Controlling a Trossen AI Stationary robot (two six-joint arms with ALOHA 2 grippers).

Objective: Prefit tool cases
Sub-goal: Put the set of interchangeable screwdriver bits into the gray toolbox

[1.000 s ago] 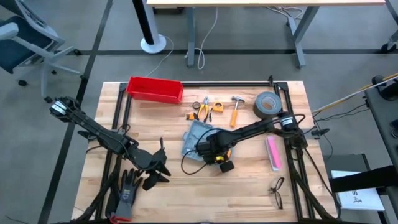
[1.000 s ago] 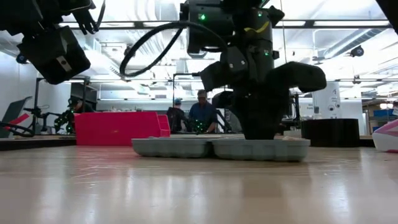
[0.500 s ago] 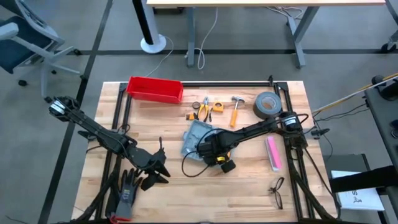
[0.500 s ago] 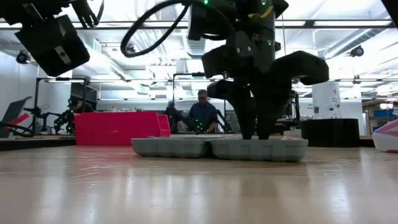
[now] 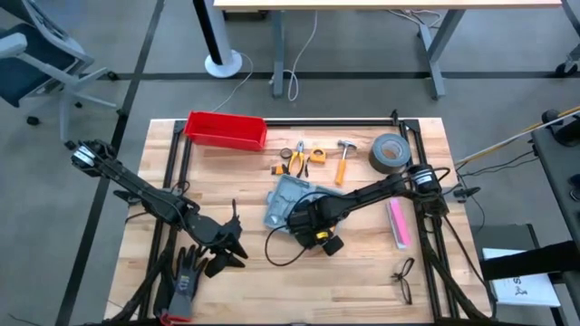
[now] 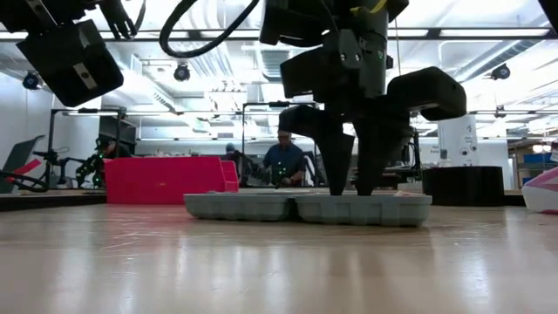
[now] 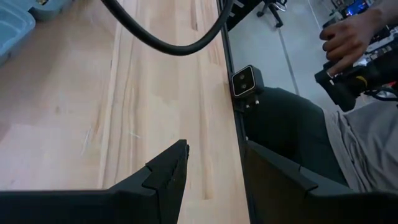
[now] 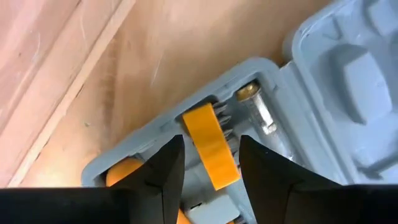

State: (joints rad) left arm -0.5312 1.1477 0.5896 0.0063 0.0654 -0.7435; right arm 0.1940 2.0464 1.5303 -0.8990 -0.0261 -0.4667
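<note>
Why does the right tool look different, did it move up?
Yes. In the low view the right tool has lifted, and its fingers have spread. Their tips now stand just above the case, which lies flat as before.

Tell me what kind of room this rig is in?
Most likely a robotics lab or workshop: the wooden table stands on a grey floor near desks, the low view shows exposed ceiling ducts, and people sit at workstations behind the open tool case.

matt grey-blue plastic tool case (image 5: 288, 201); smooth pale wood table (image 5: 362, 272); glossy red plastic bin (image 5: 226, 129)
</note>
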